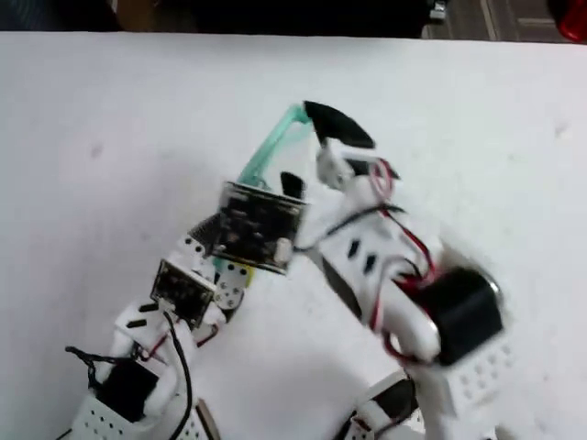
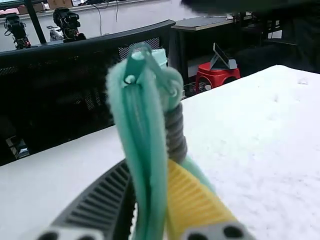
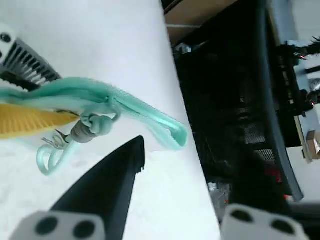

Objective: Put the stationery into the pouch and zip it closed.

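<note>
Looks like the zipping step: left gripper point(image 2: 150, 172) clamped tight on the fuzzy mint-green fabric pouch point(image 2: 142, 115) between its fingers, right gripper point(image 3: 167, 162) spread wide and empty, the grey-knotted cord zip pull point(image 3: 85, 131) just beside its black fingertip point(image 3: 131, 156), probably to be pinched and drawn next; no readable print.

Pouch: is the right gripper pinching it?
No, the right gripper stands open beside the pouch, which the left gripper clamps.

Soft fuzzy teal cloth pouch point(image 2: 142, 150) with glossy plastic trim, dull grey zip pull point(image 2: 175, 135), left gripper point(image 2: 149, 172) with ribbed matt plastic fingers point(image 2: 192, 200), matt white faintly grainy table point(image 2: 260, 135), black mesh chair back point(image 2: 65, 95)
</note>
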Controlling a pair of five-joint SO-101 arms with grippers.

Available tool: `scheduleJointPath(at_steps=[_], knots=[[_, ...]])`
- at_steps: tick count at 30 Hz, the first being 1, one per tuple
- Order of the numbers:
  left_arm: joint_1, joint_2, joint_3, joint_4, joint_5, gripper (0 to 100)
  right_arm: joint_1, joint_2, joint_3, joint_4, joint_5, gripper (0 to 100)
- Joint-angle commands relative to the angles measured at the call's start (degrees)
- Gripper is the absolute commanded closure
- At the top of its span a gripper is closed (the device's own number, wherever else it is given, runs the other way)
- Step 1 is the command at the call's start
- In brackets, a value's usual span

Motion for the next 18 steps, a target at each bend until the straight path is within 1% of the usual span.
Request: scheduleJointPath(at_steps=[1, 4, 7, 12, 18], knots=[[-0.66, 0.31, -0.09, -1.49, 0.62, 98, -0.92, -2.51, 3.34, 2.15, -10.55, 82.3], [-0.57, 0.31, -0.18, -1.49, 0.62, 98, -4.44, -2.51, 10.99, 1.27, -15.91, 82.4], [-0.57, 0.31, -0.18, -1.14, 0.35, 98, -6.9, -2.77, 17.67, -4.26, -19.69, 79.4], [-0.57, 0.31, -1.23, 2.2, 0.26, 98, -7.78, -2.33, 23.38, -11.74, -21.19, 79.0], [-0.48, 0.31, -1.41, 2.2, 0.26, 98, -7.87, -2.33, 23.12, -14.99, -24.26, 79.0]])
